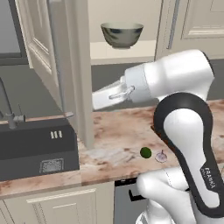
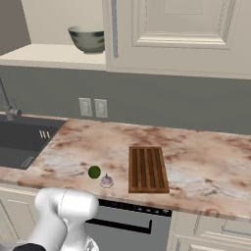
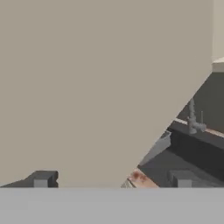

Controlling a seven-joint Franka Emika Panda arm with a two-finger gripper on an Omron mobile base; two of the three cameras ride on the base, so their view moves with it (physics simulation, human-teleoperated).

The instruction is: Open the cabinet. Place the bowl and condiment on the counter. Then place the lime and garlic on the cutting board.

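The cabinet's left door (image 1: 70, 65) stands swung open, edge-on to the left base view. On its pale shelf (image 2: 49, 55) sits the bowl (image 1: 122, 34) (image 2: 88, 39). The condiment is out of view. On the counter (image 2: 196, 157) the lime (image 2: 94, 171) (image 1: 145, 152) and the garlic (image 2: 106, 181) (image 1: 161, 156) lie side by side, just left of the cutting board (image 2: 147, 168). My arm reaches left behind the open door. In the hand view my gripper (image 3: 112, 181) is open with nothing between its tips, close up against the door's flat beige face (image 3: 96, 87).
A dark sink (image 1: 35, 144) with a grey faucet (image 1: 8, 109) is set into the counter's left end. Two wall outlets (image 2: 93, 107) sit on the grey backsplash. The right cabinet door (image 2: 176, 34) is closed. Base cabinets and a dishwasher front (image 2: 127, 220) lie below the counter.
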